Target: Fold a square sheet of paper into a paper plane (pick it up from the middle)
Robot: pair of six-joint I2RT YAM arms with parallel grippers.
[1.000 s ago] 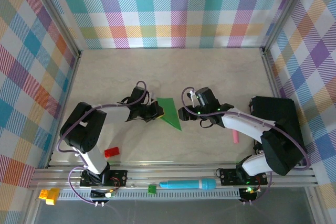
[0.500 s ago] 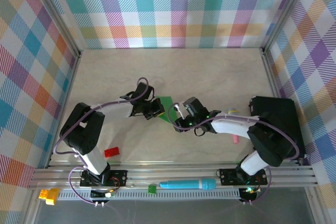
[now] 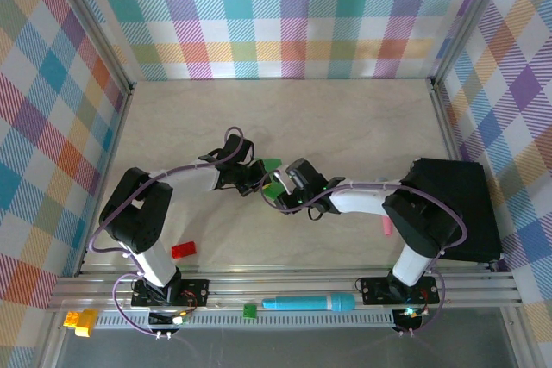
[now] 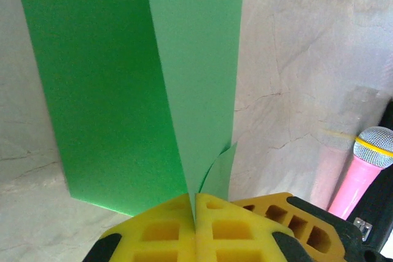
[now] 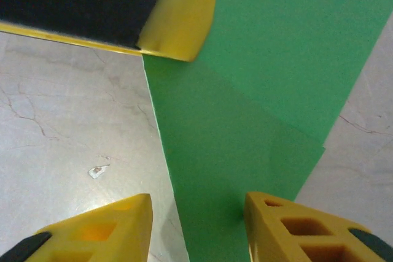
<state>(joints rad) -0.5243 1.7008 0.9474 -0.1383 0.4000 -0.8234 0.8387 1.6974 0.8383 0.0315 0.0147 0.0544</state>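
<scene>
Left hand [image 4: 195, 205] is pinching the folded paper [image 4: 110, 90] tight, in the middle of the table [image 3: 345, 118]. Right hand [image 5: 196, 213] is hovering half open, fingers [image 5: 295, 225] straddling one paper edge, gripping nothing.

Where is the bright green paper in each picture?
Top external: the bright-green folded sheet of paper sits mid-table, at the tip of the left end effector.
Left wrist: the paper fills the upper left and centre.
Right wrist: the paper covers the centre and right.
Shared landmark: the left end effector's yellow pads pinching it, bottom of left wrist, top of right wrist.
</scene>
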